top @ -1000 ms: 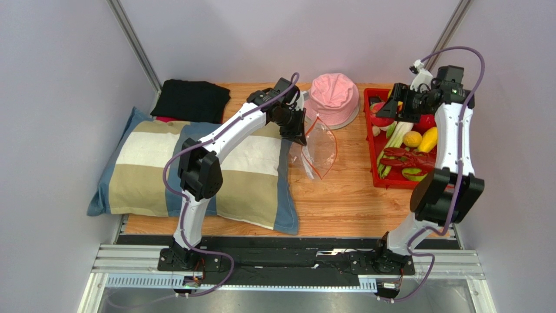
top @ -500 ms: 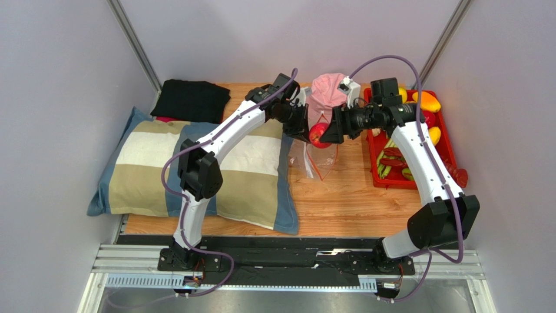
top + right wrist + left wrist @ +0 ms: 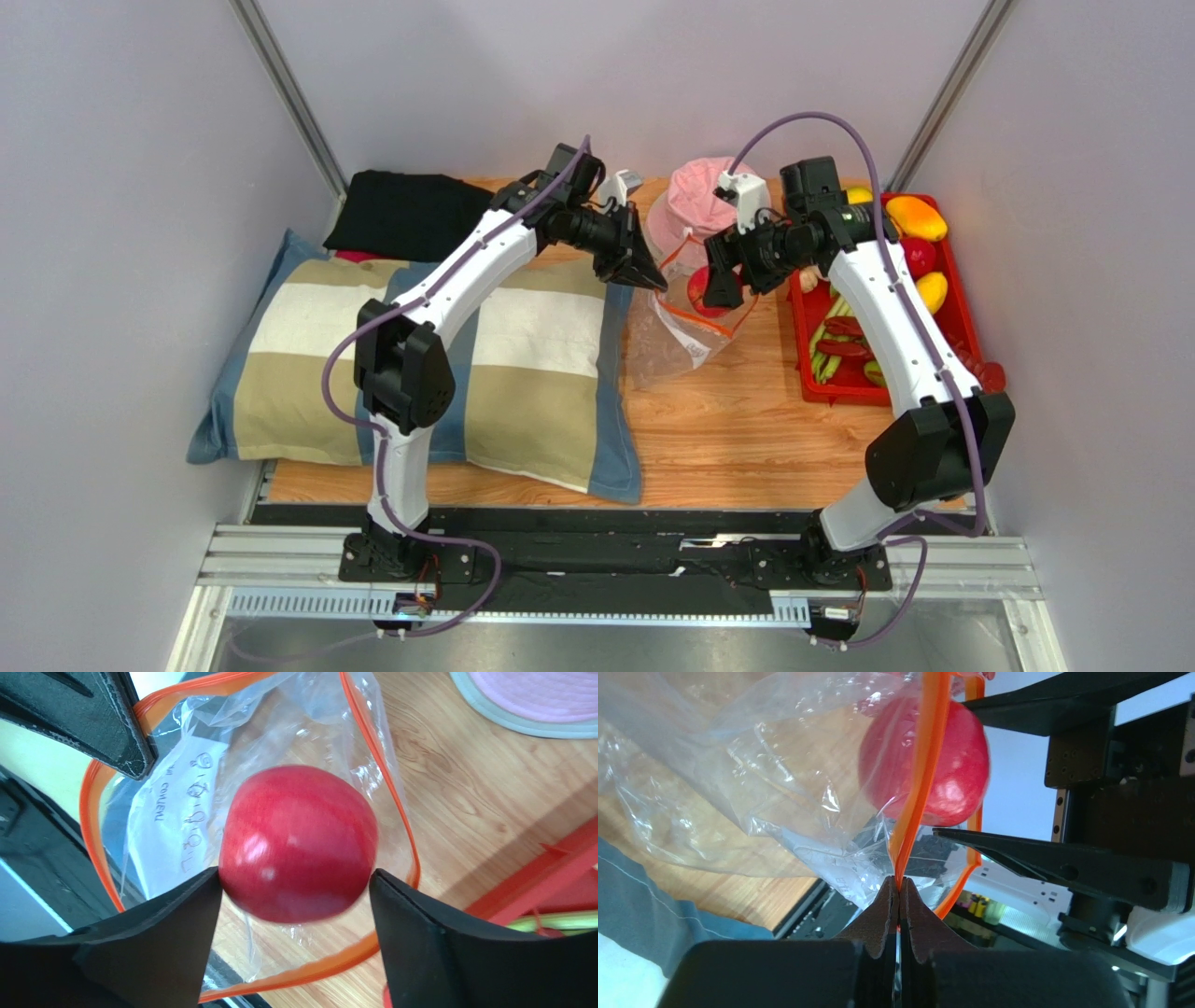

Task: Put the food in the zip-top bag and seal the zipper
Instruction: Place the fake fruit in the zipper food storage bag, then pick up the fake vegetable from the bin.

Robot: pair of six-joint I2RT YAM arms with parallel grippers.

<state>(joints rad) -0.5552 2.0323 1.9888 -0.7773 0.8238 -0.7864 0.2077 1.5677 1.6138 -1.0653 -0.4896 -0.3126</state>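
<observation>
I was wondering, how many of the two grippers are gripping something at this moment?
2. The left gripper is shut on the zipper; the right gripper holds the red apple at the zip-top bag's open mouth.

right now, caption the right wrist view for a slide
Right gripper holds a red apple above the open zip-top bag, left gripper pinching its zipper.

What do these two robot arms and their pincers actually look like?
The left arm and right arm have slim white links joined by chunky black joints. A grey-purple cable loops loosely along each. The left gripper and right gripper are matte black, with two flat fingers tapering to points.
</observation>
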